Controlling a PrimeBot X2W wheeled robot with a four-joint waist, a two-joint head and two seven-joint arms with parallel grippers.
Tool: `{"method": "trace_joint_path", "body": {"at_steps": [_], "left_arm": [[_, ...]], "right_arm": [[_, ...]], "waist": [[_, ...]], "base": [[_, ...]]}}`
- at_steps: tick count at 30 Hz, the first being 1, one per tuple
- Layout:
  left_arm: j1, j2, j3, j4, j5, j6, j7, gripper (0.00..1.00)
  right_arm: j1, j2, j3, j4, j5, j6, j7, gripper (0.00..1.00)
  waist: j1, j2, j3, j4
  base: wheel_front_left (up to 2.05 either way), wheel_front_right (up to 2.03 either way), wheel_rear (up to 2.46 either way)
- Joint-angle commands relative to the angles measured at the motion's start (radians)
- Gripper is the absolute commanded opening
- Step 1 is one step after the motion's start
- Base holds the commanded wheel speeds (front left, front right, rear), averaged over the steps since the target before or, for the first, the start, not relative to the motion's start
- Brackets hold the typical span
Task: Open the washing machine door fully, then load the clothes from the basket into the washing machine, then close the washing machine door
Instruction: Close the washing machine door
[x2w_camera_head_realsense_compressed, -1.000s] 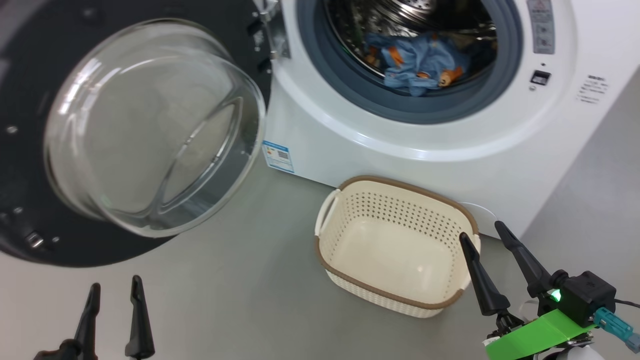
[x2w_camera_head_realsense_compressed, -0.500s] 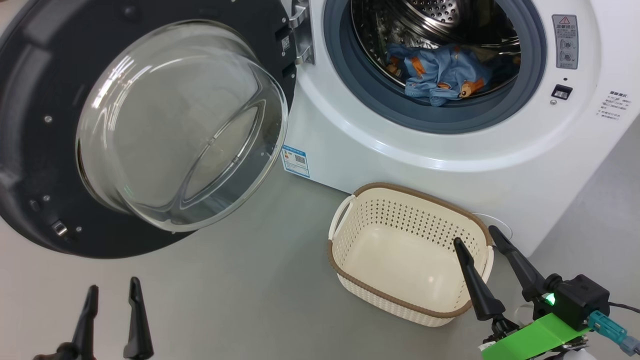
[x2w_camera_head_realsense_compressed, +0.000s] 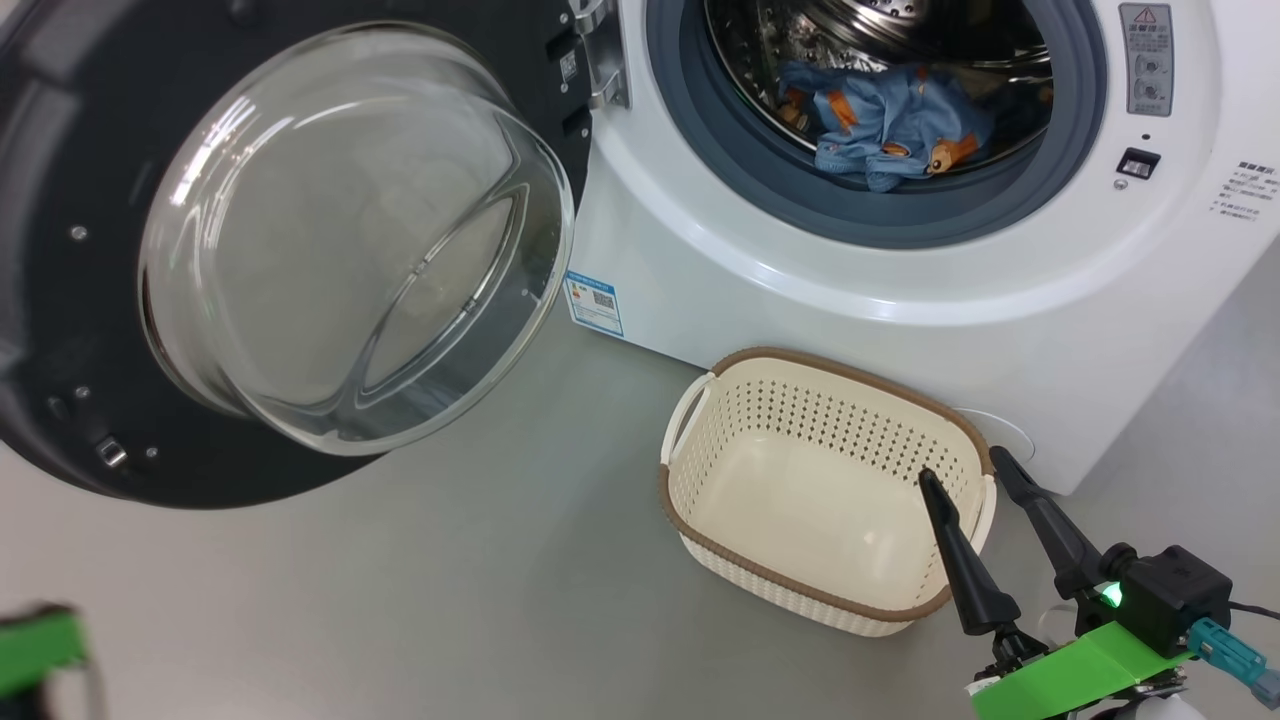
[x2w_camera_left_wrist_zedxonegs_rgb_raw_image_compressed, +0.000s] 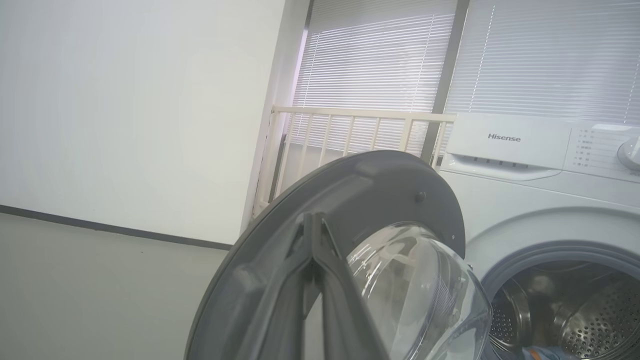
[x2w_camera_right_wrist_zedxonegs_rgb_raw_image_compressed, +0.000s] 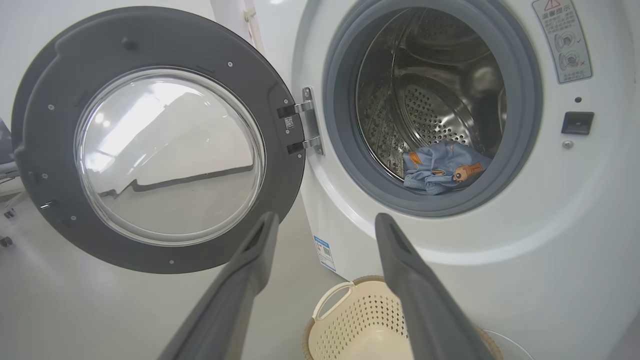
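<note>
- The washing machine (x2w_camera_head_realsense_compressed: 880, 300) is standing with the washing machine door (x2w_camera_head_realsense_compressed: 330, 240) hanging swung wide open, to the left of the drum mouth.
- The clothes (x2w_camera_head_realsense_compressed: 885, 120) are lying inside the washing machine's drum, near its front lip.
- The basket (x2w_camera_head_realsense_compressed: 830, 365) is sitting on the floor just in front of the washing machine, its bare bottom showing.
- The left gripper (x2w_camera_left_wrist_zedxonegs_rgb_raw_image_compressed: 311, 222) is pointing toward the washing machine's open door, clenched with its tips touching.
- The right gripper (x2w_camera_head_realsense_compressed: 962, 465) is hovering before the washing machine, over the basket's right end, fingers released wide.
</note>
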Motion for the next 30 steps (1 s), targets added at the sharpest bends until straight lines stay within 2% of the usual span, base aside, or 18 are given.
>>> {"method": "trace_joint_path", "body": {"at_steps": [1, 2, 3, 6, 10, 15, 21, 24, 30], "left_arm": [[-0.065, 0.095, 0.04, -0.011, -0.067, -0.004, -0.002, 0.0], [-0.092, 0.132, 0.041, -0.002, -0.131, -0.004, 0.01, 0.0], [-0.092, 0.132, 0.041, -0.002, -0.131, -0.004, 0.01, 0.0], [-0.175, 0.239, 0.06, 0.041, -0.327, -0.005, 0.07, 0.0], [-0.275, 0.362, 0.065, 0.139, -0.515, -0.005, 0.168, 0.0], [-0.414, 0.441, 0.042, 0.287, -0.747, -0.005, 0.338, 0.0], [-0.532, 0.52, -0.013, 0.486, -0.86, -0.005, 0.512, 0.0], [-0.581, 0.539, -0.04, 0.574, -0.91, -0.005, 0.612, 0.0], [-0.659, 0.565, -0.067, 0.706, -0.96, -0.005, 0.734, 0.0]], "right_arm": [[-0.01, -0.01, 0.02, -0.026, 0.004, 0.004, -0.005, 1.0], [-0.012, -0.01, 0.02, -0.026, 0.003, 0.004, -0.005, 1.0], [-0.012, -0.01, 0.02, -0.026, 0.003, 0.004, -0.005, 1.0], [-0.021, -0.012, 0.017, -0.029, 0.002, 0.004, -0.005, 1.0], [-0.029, -0.015, 0.014, -0.032, 0.001, 0.004, -0.005, 1.0], [-0.039, -0.023, 0.011, -0.036, -0.001, 0.004, -0.005, 1.0], [-0.063, -0.036, 0.016, -0.041, -0.003, 0.004, -0.005, 1.0], [-0.069, -0.042, 0.015, -0.044, -0.006, 0.004, -0.005, 1.0], [-0.075, -0.041, 0.013, -0.046, -0.008, 0.004, -0.005, 1.0]], "waist": [[-0.0001, 0.0, 0.008, -0.002], [-0.0001, 0.0, 0.013, -0.003], [-0.0001, 0.0, 0.013, -0.003], [-0.0001, 0.0, 0.03, -0.003], [-0.0001, 0.0, 0.048, -0.005], [-0.0001, 0.0, 0.073, -0.005], [-0.0001, 0.0, 0.105, -0.011], [-0.0001, 0.0, 0.122, -0.011], [-0.0001, 0.0, 0.145, -0.016]], "base": [[0.0, 0.0, 0.0], [0.0, 0.0, 0.0], [0.0, 0.0, 0.0], [0.0, 0.0, 0.0], [0.0, 0.0, 0.0], [0.0, 0.0, 0.0], [0.0, 0.0, 0.0], [0.0, 0.0, 0.0], [0.0, 0.0, 0.0]]}}
